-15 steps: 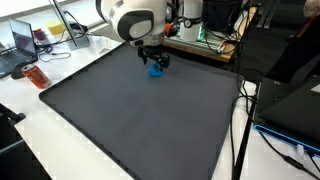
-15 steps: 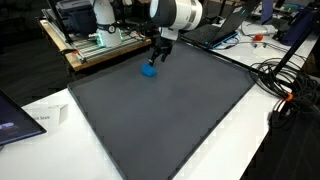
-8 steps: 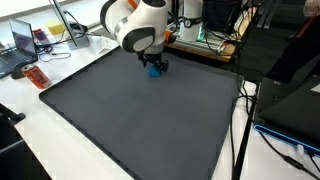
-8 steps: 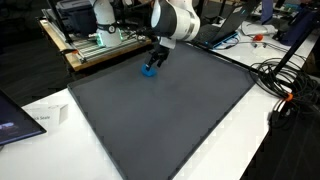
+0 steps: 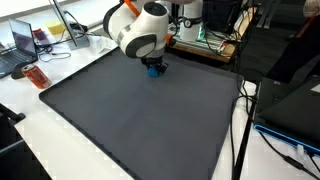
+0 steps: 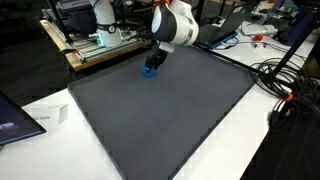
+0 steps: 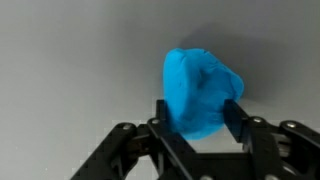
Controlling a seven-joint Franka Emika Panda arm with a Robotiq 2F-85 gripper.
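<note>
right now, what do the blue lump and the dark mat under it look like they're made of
Blue lump: likely soft foam or rubbery plastic, matte; rounded, creased, no glare. Dark mat: maybe rubber or fabric sheet, matte grey; flat, unreflective.

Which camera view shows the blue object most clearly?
The wrist view: the blue object fills much of the frame, flanked by the tool. In both exterior views it is only a small blue spot beneath the tool.

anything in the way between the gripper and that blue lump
Nothing visible. In the wrist view the gripper straddles the blue lump, one finger on each side, on the dark mat; nothing else lies between them.
</note>
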